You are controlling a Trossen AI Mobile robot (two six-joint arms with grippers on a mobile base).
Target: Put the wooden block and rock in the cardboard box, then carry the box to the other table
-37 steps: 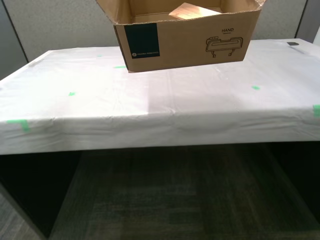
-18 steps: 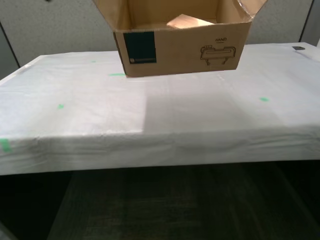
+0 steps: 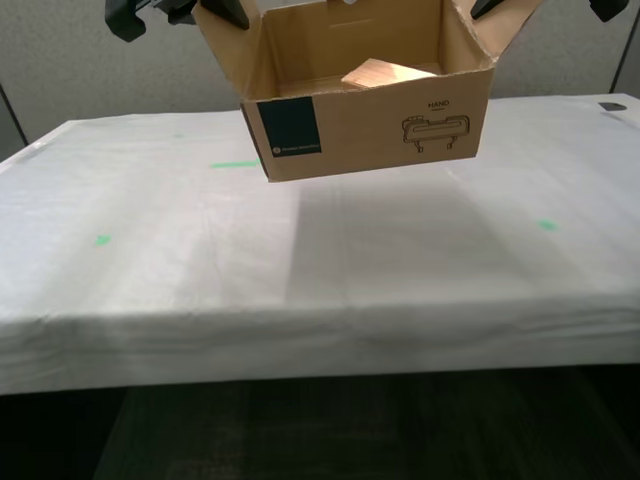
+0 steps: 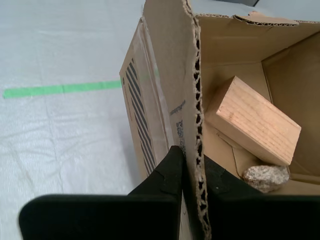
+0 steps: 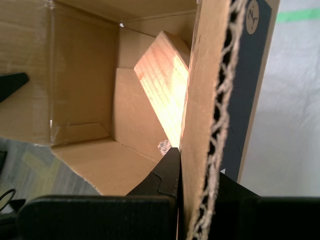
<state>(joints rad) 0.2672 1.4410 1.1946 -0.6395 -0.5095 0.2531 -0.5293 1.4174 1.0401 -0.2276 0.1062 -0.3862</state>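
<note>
The cardboard box (image 3: 370, 125) hangs just above the other table (image 3: 200, 280), a white sheet with green tape marks, and casts a shadow on it. Black arm parts (image 3: 150, 12) show at both upper flaps in the exterior view; which arm is which I cannot tell. My second gripper (image 4: 192, 167) is shut on a box flap (image 4: 170, 60). My first gripper (image 5: 194, 170) is shut on another cardboard edge (image 5: 205, 100) beside the navy label (image 5: 252, 75). Inside the box lie the wooden block (image 4: 252, 120) (image 3: 385, 72) (image 5: 162, 85) and the rock (image 4: 266, 177) (image 5: 164, 146).
A long green tape strip (image 3: 232, 164) lies on the sheet toward the exterior view's left of the box, with small marks (image 3: 545, 225) (image 3: 101, 240) nearer. A small dark object (image 3: 608, 105) sits at the far corner on the exterior view's right. Grey partitions stand behind; dark floor lies below the front edge.
The whole scene has slid down and the table has grown in the exterior view, so the camera has moved closer to the table. The box stays held; arm parts now show at its flaps.
</note>
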